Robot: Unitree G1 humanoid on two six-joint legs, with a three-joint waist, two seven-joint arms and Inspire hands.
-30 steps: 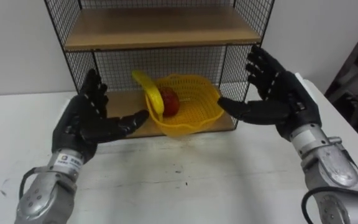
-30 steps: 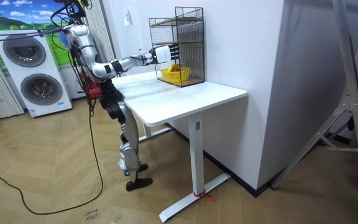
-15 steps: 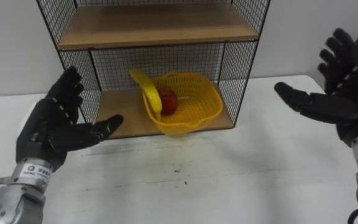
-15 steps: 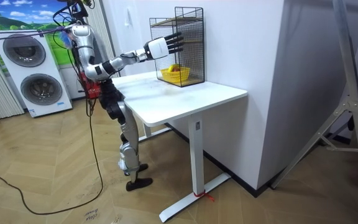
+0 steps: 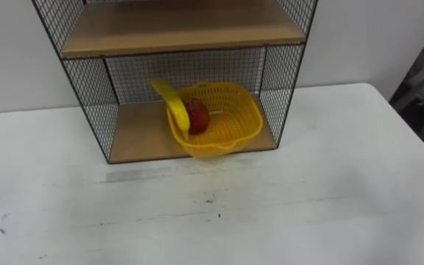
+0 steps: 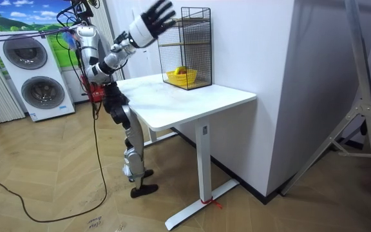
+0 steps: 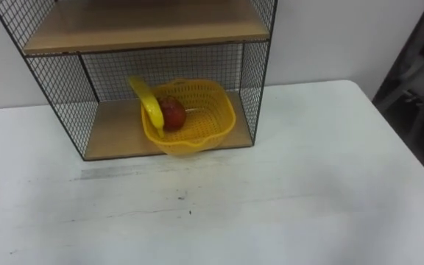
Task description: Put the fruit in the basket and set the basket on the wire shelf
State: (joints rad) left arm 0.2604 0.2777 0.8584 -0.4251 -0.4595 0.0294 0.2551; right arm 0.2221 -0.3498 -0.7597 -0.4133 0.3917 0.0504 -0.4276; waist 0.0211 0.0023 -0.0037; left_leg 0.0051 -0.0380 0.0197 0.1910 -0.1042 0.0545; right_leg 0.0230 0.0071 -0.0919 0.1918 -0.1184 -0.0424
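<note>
Sitting in the wire shelf (image 5: 182, 29): a basket (image 5: 234, 129) with some fruit

The yellow basket stands on the bottom board of the wire shelf, toward the shelf's right side. Its front lip comes right up to the front edge of that board. A banana (image 5: 174, 109) leans on the basket's left rim, with its top end poking up and out to the left. A red fruit (image 5: 196, 116) lies inside the basket, touching the banana. The top board of the wire shelf has nothing on it. The wire shelf stands on the white bench (image 5: 285, 213), up against the wall.

In the room view the robot stands on the wood floor at the front of the bench, on the room view's left of the wire shelf. Its right robot hand (image 6: 148, 20) is held high in the air, about level with the top of the wire shelf and apart from it. The fingers are spread wide and hold nothing.
</note>
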